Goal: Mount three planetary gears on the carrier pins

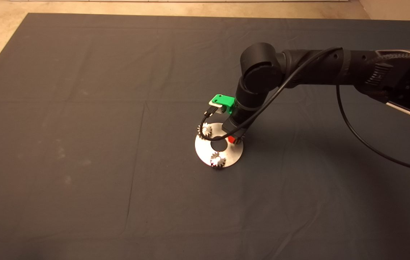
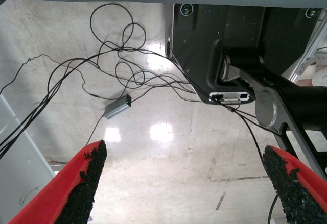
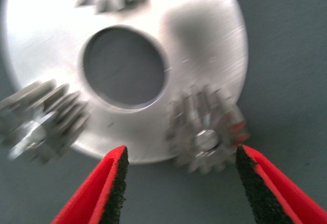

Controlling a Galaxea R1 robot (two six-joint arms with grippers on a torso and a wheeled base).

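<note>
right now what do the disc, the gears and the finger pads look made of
Disc: apparently metal, bright brushed silver with glare. Gears: seemingly metal, duller grey, machined teeth. Right gripper pads: black, rough and grainy, perhaps foam or rubber.

The round disc (image 1: 235,153) is shiny silver. The little gears (image 1: 218,160) are silver and dark grey. The mat (image 1: 82,144) is dark grey. The right pincer (image 3: 179,183) has red fingers (image 3: 97,188) with black pads.
</note>
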